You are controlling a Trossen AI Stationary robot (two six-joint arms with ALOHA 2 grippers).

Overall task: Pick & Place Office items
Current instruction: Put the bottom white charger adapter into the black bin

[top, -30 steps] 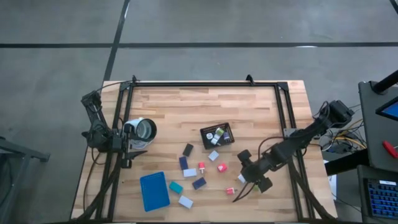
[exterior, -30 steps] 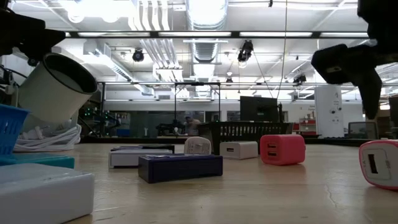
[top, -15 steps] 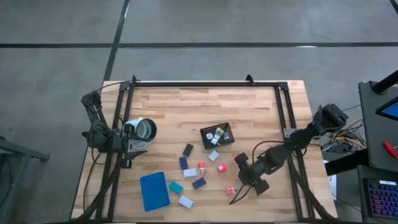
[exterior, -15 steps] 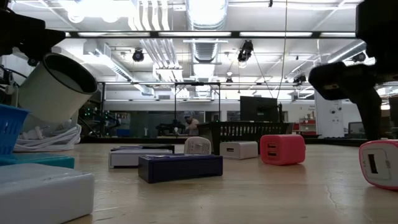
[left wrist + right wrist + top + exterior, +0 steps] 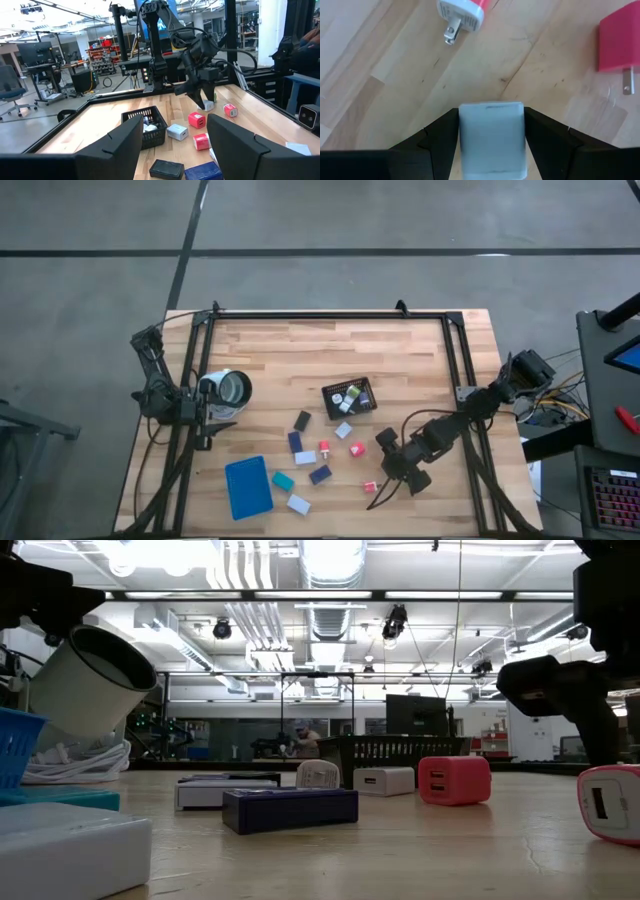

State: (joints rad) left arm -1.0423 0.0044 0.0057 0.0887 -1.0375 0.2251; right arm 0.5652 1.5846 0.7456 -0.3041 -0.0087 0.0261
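My right gripper [image 5: 390, 464] reaches down at the table's near right. Its fingers stand on either side of a white block [image 5: 491, 140], one of the office items. In the left wrist view that block [image 5: 207, 105] sits low on the table under the fingers. A pink-and-white plug piece [image 5: 370, 486] and a red one [image 5: 357, 448] lie close by. More small navy, white, teal and black blocks [image 5: 320, 474] lie mid-table. My left gripper [image 5: 172, 150] waits open at the left edge, nothing between its fingers. My right gripper has the white block's two opposite sides [image 5: 462, 142] between its fingers [image 5: 440, 140], which slant down from above. The block reaches far back between them. No gap shows on either side; whether the fingers touch it I cannot tell.
A black mesh basket [image 5: 349, 397] with a few small pieces in it stands in the middle of the table. A flat blue tray [image 5: 248, 487] lies near the front left. A white cylinder [image 5: 228, 388] sits at the left arm. A black frame [image 5: 330, 315] rims the table.
My right gripper has sunk toward the table, coming down over the white block. The gap between its fingers looks unchanged.
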